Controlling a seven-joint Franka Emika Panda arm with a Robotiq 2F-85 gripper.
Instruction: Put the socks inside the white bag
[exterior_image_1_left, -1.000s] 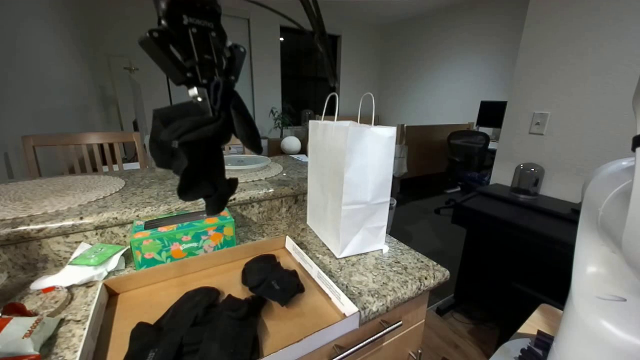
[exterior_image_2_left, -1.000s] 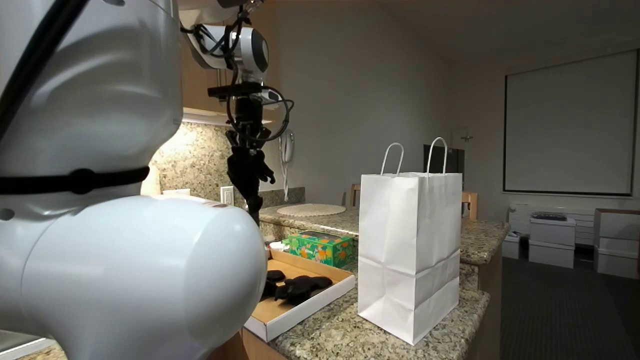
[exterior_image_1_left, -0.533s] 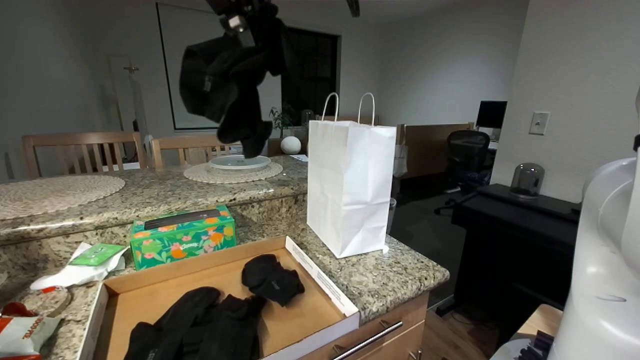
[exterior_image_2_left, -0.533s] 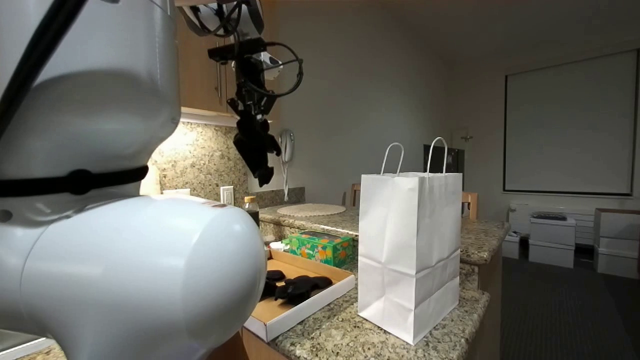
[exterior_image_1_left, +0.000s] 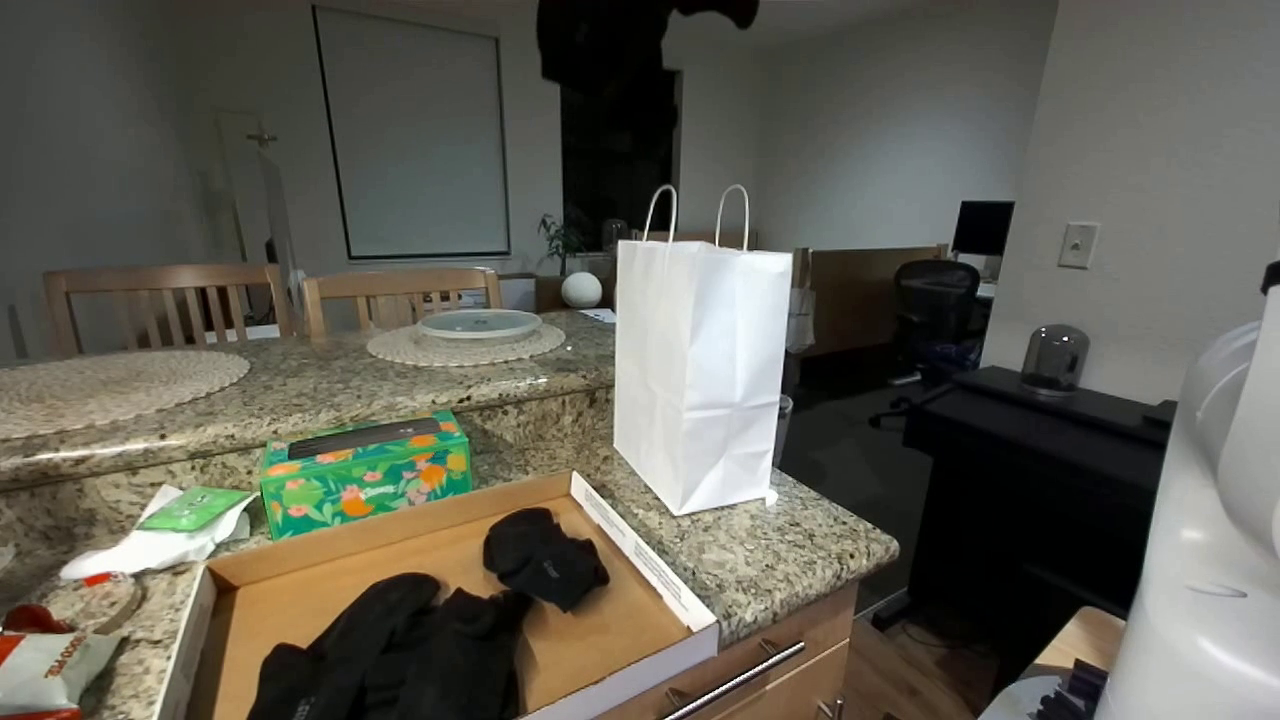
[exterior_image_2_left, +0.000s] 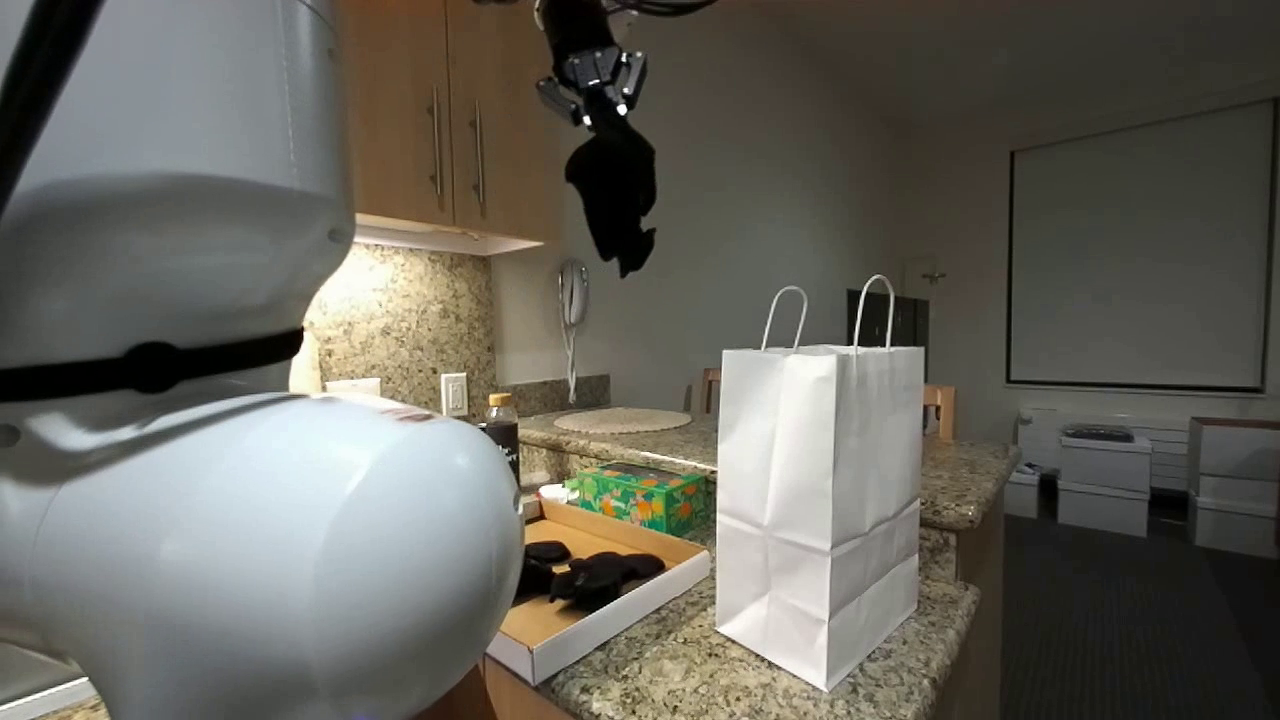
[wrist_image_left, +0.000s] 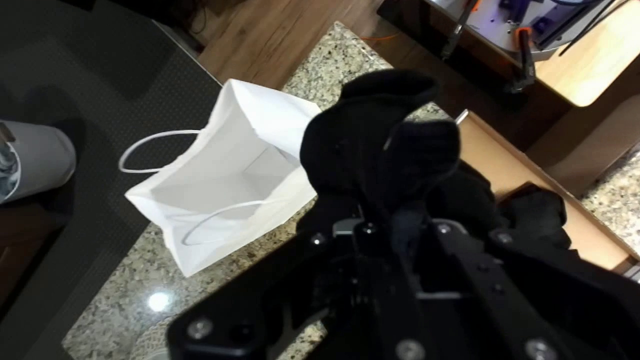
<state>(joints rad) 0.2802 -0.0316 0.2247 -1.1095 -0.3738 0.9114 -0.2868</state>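
A black sock (exterior_image_2_left: 615, 190) dangles high above the counter, and my gripper (exterior_image_2_left: 605, 113) is shut on its upper end. In an exterior view only the lower part of that sock (exterior_image_1_left: 600, 40) shows at the top edge, with the gripper out of frame. The white bag (exterior_image_1_left: 700, 370) stands upright on the counter, handles up. From above, in the wrist view, the white bag (wrist_image_left: 280, 115) shows its open mouth left of the gripper (wrist_image_left: 397, 227) and the hanging sock. More black socks (exterior_image_1_left: 545, 560) lie in the flat cardboard tray (exterior_image_1_left: 600, 640) beside the bag.
A flowered tissue box (exterior_image_1_left: 365, 480) sits behind the tray, with a green packet (exterior_image_1_left: 195, 510) to its left. The bag stands close to the counter's end. A raised ledge holds a lidded dish (exterior_image_1_left: 480, 323) on a woven mat. A bottle (exterior_image_2_left: 503, 435) stands farther back.
My gripper has risen and swung toward the bag with the sock in it, leaving the top of an exterior view. The bag, tray and socks in the tray have stayed put.
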